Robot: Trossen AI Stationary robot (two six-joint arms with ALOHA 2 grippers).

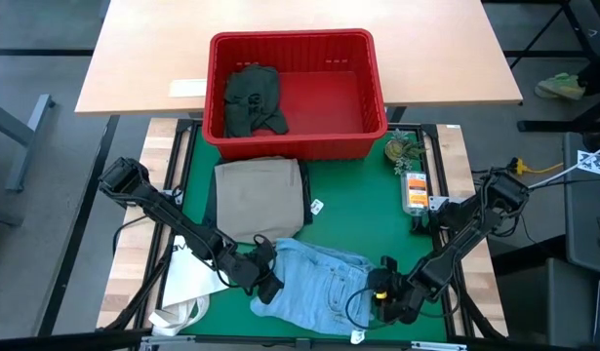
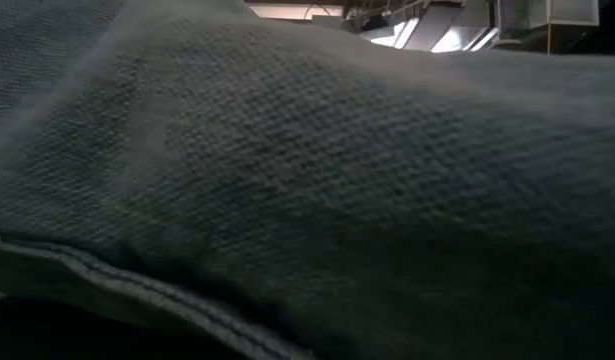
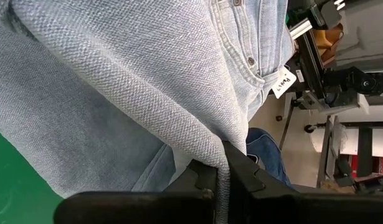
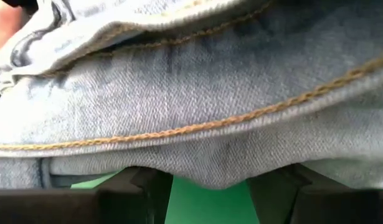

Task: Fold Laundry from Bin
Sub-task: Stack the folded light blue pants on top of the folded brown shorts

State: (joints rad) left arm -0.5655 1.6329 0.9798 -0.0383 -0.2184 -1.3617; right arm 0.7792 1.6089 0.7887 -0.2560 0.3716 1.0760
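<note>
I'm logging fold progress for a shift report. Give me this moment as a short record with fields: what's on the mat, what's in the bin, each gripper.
being handled: light blue denim jeans, near edge of green mat
folded: khaki trousers
bin: red slotted plastic basket, holds dark green garment
left gripper: shut on the jeans' edge
right gripper: open, at the jeans' hem
</note>
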